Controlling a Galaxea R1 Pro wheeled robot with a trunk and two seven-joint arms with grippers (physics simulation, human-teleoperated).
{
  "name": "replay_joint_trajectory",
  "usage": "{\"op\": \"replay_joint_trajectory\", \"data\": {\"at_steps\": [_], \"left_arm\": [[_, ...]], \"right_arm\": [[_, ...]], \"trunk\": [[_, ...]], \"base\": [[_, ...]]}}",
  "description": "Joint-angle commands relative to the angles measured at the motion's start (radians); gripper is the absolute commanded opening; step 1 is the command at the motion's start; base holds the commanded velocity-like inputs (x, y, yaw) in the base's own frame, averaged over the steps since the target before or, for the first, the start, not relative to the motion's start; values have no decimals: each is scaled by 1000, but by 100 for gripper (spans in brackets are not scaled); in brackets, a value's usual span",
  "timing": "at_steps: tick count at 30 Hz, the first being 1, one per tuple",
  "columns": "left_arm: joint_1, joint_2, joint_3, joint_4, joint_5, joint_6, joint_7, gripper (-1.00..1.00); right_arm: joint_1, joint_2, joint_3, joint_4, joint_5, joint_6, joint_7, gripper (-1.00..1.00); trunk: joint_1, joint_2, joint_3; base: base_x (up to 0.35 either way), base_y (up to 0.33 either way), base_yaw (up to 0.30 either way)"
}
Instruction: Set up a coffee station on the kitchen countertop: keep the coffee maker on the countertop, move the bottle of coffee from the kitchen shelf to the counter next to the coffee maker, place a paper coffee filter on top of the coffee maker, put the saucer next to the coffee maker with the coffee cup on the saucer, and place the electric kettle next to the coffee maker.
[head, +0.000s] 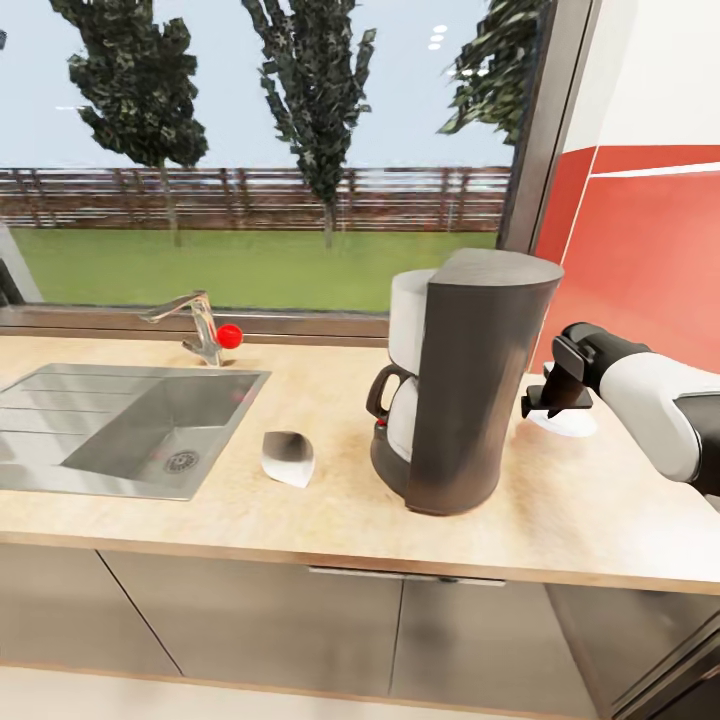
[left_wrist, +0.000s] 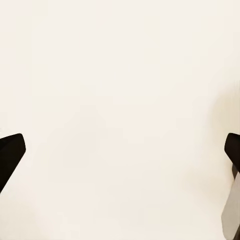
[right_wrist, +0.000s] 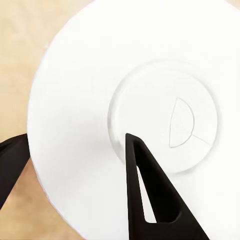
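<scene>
The dark grey coffee maker (head: 460, 380) stands on the light wood countertop (head: 600, 520). The white saucer (head: 572, 426) lies flat on the counter just to its right. My right gripper (head: 552, 404) hovers low over it, open. In the right wrist view its fingers straddle the saucer's (right_wrist: 90, 75) rim, one over the dish and one outside, with the gripper (right_wrist: 75, 136) holding nothing. The paper coffee filter (head: 288, 458) lies on the counter between the sink and the coffee maker. My left gripper (left_wrist: 120, 150) is open against a pale surface. The bottle of coffee, coffee cup and electric kettle are out of view.
A steel sink (head: 130, 425) with a faucet (head: 195, 325) is set into the counter at the left. A large window runs behind the counter. A red wall (head: 640, 250) closes the right side, close to my right arm.
</scene>
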Motion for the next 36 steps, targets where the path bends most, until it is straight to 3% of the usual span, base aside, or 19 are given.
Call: {"op": "replay_joint_trajectory", "data": {"at_steps": [1, 31, 36], "left_arm": [[0, 0, 7, -1, 8, 0, -9, 100], [0, 0, 7, -1, 8, -3, -9, 100], [0, 0, 8, -1, 8, -2, -9, 100]], "right_arm": [[-2, 0, 6, 2, -2, 1, 2, -100], [-1, -1, 6, 2, -2, 1, 2, -100], [0, -1, 6, 2, -2, 2, 2, -100]], "trunk": [[0, -1, -1], [0, -1, -1], [19, -36, -17]], "base": [[0, 95, 0], [0, 35, 0], [0, 0, 0]]}}
